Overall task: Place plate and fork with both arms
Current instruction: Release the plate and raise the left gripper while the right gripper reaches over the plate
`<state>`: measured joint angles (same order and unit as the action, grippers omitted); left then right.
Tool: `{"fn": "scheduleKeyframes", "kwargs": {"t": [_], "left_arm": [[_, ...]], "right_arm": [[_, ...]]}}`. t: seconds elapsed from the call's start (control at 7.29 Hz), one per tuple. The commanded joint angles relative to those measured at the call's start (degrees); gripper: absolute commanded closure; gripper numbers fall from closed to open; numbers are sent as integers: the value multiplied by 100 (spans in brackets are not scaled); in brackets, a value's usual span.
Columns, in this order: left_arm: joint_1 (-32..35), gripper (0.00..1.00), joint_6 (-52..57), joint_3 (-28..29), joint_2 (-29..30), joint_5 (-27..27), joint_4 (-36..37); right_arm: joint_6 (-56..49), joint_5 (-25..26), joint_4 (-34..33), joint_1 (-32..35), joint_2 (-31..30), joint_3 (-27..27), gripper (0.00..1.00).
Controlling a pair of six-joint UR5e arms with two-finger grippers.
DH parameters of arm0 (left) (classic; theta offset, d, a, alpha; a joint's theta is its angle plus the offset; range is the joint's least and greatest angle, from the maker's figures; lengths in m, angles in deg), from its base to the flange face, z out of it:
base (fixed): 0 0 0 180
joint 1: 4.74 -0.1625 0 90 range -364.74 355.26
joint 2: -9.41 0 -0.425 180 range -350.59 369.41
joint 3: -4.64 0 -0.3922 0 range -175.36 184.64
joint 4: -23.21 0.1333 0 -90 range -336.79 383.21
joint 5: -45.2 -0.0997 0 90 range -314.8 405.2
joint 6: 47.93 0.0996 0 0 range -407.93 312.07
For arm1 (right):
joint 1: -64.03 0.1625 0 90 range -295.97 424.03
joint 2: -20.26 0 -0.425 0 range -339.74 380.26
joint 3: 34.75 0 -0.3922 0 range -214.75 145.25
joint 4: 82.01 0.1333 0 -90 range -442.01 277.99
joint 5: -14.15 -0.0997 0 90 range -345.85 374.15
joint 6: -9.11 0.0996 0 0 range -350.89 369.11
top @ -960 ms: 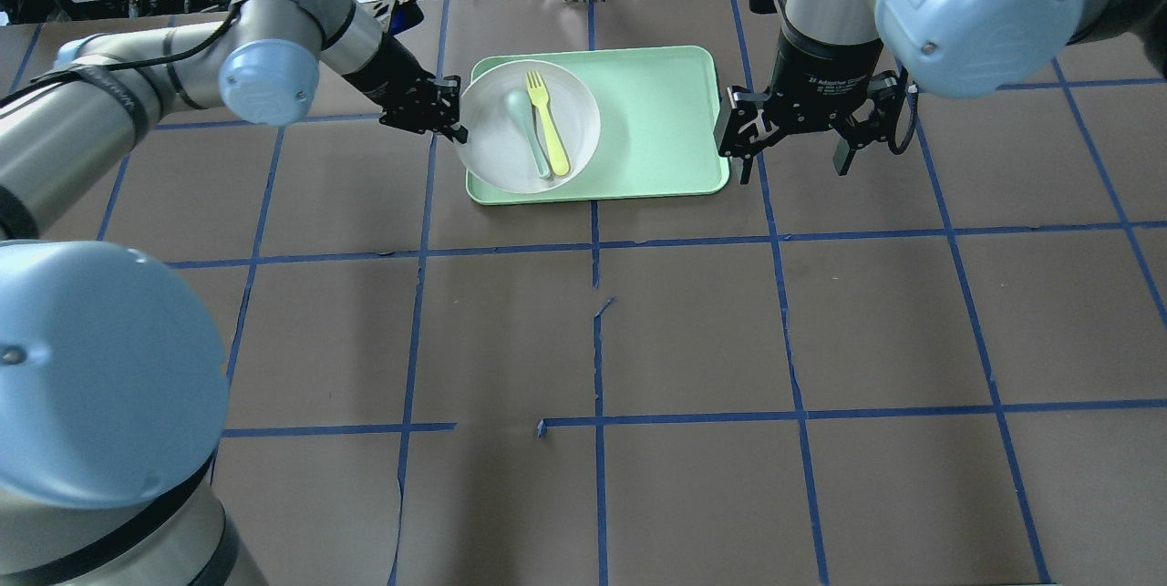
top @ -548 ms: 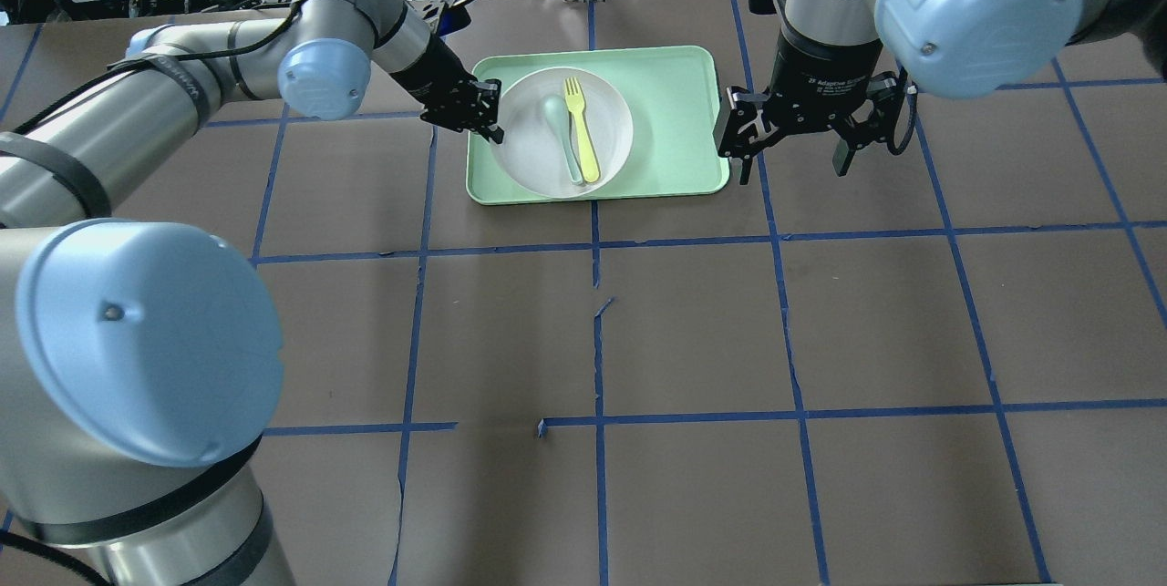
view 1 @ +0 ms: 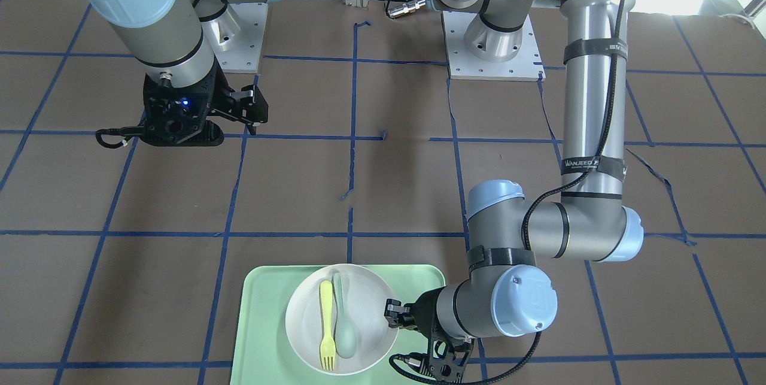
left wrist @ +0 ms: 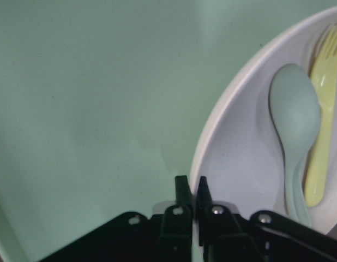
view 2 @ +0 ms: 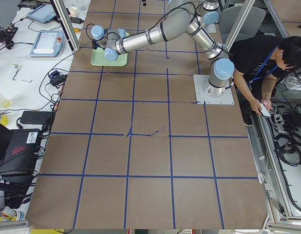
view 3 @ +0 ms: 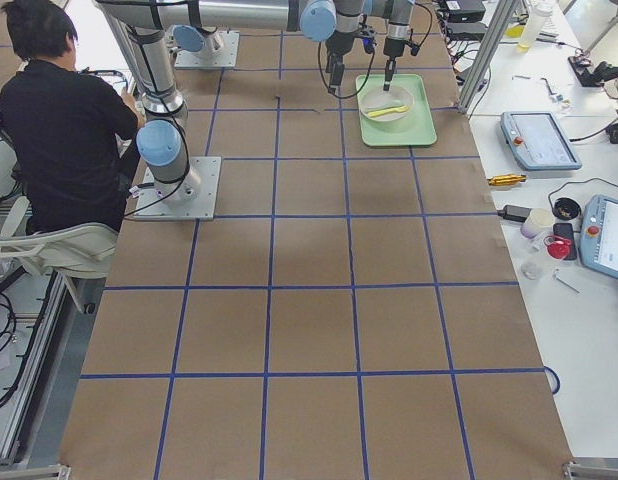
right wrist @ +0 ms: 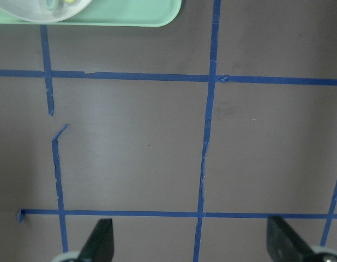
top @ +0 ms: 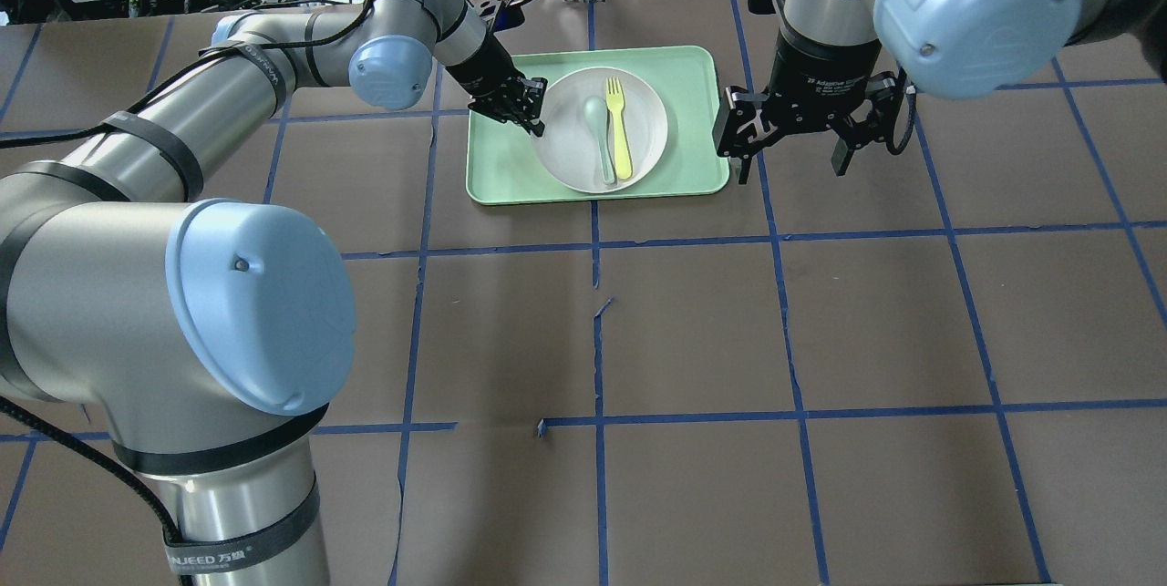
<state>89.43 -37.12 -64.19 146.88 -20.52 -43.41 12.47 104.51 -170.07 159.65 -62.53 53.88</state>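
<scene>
You see the tray (top: 497, 169) holding the plate (top: 565, 141) with fork (top: 621, 132) and spoon (top: 599, 123); only the wrist view shows the left gripper (left wrist: 190, 183) pinching its rim; the right gripper (right wrist: 191, 243) is wide apart, empty.

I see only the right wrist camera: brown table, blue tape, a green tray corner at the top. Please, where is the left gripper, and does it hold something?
Observer: The left gripper is shut on the rim of the round, shallow white plate, over the rectangular mint-green tray.
Operator: Where is the fork?
Observer: The slim pale-yellow plastic fork lies inside the plate, beside a pale grey-green spoon.
Operator: Is a person close to the table?
Observer: Yes, a person in a black shirt is at the robot's side of the brown table.
</scene>
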Motion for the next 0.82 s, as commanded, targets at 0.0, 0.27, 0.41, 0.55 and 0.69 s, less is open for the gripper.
{"fn": "scheduleKeyframes", "kwargs": {"t": [0.0,0.27,0.41,0.55,0.69], "left_arm": [[57,14,88,-7,17,-10,244],[40,0,9,-16,-332,-359,220],[14,0,-9,-94,-683,-1519,158],[-152,0,-9,-217,-1034,-1705,-242],[-449,0,17,-366,-1412,-1724,-769]], "right_arm": [[-20,0,-105,0,9,-4,0],[-11,-17,-604,9,297,-108,0],[-2,-35,-1460,18,603,-118,0],[7,-18,-1991,26,902,-222,2],[7,0,-2100,35,1210,-476,20]]}}
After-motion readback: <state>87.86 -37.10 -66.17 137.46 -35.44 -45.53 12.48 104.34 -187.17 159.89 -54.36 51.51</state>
